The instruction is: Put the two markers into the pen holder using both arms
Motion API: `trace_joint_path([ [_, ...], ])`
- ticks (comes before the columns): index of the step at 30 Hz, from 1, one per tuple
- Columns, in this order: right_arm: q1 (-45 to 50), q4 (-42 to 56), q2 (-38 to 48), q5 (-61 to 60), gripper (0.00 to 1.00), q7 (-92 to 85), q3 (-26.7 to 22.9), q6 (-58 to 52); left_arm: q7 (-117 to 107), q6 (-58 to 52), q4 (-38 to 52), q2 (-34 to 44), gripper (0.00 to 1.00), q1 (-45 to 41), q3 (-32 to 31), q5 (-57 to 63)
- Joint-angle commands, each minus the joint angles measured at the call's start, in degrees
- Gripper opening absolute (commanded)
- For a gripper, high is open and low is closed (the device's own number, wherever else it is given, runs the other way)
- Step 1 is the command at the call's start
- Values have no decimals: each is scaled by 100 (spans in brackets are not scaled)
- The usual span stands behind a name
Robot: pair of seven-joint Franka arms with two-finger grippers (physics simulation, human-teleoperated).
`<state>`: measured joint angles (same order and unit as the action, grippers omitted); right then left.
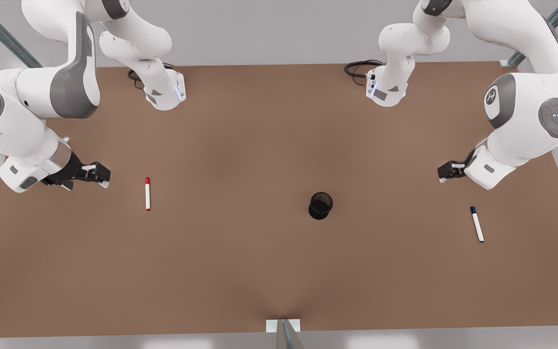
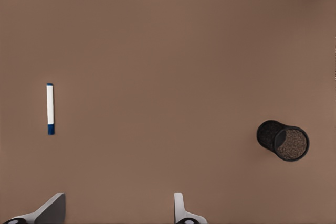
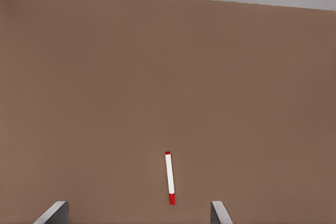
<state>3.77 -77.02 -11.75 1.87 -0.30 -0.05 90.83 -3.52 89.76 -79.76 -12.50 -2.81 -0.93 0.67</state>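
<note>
A red-capped marker [image 1: 147,194] lies flat on the brown table toward the front view's left. My right gripper [image 1: 99,175] hovers open a short way to its left. In the right wrist view the same marker [image 3: 169,178] lies just beyond the open right gripper [image 3: 139,209]. Flat near the front view's right edge rests the blue-capped marker [image 1: 476,224], and my left gripper [image 1: 446,172] hangs open behind it. From the left wrist, the blue marker [image 2: 50,108] sits off to one side of the open gripper [image 2: 118,205]. The black mesh pen holder [image 1: 320,205] [image 2: 283,140] stands upright between the markers.
Both arm bases [image 1: 165,92] [image 1: 388,89] stand at the table's back edge with black cables beside them. A metal bracket [image 1: 284,327] sits at the middle of the front edge. Bare brown tabletop [image 1: 240,145] separates the markers and the holder.
</note>
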Motion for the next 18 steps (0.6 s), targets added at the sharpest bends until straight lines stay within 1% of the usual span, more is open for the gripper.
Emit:
trace_joint_path([
  [1, -8, 3, 7, -3, 100, -14, -3, 190, 378, 262, 13, -7, 100, 0, 5, -6],
  [3, -8, 3, 7, -3, 100, -14, -4, 190, 378, 297, 13, -209, 100, 53, 14, -5],
  [6, -16, 3, -55, 15, 100, 38, -4, 233, 387, 841, -4, -674, 100, 667, 14, -58],
  [8, 28, -32, -626, 24, 100, 4, 5, 795, 1485, 1421, -22, -1053, 100, 1248, 14, -93],
  [10, 36, -76, -1065, 24, 100, 3, 5, 1323, 2425, 1958, -31, -1413, 100, 1599, 14, -93],
  [11, 54, -111, -1426, -3, 100, 3, 14, 1639, 2944, 2239, -31, -1606, 100, 1802, 14, -102],
  [13, 45, -814, -1453, -3, 100, 3, 93, 2395, 3261, 2696, -31, -1940, 100, 2039, 14, -436],
  [14, 10, -964, -1444, 6, 100, 3, 93, 2431, 3270, 2863, -5, -2142, 100, 2197, 5, -506],
  [15, 28, -1323, -1330, 6, 100, 12, 102, 2510, 3270, 3153, 4, -2300, 100, 2197, 5, -506],
  [17, 10, -2571, -820, 15, 100, 3, 102, 3616, 3348, 3452, 127, -2573, 100, 2268, 5, -498],
  [18, 10, -2817, -724, 15, 100, 3, 102, 3783, 3541, 3461, 180, -2661, 100, 2346, -13, -506],
])
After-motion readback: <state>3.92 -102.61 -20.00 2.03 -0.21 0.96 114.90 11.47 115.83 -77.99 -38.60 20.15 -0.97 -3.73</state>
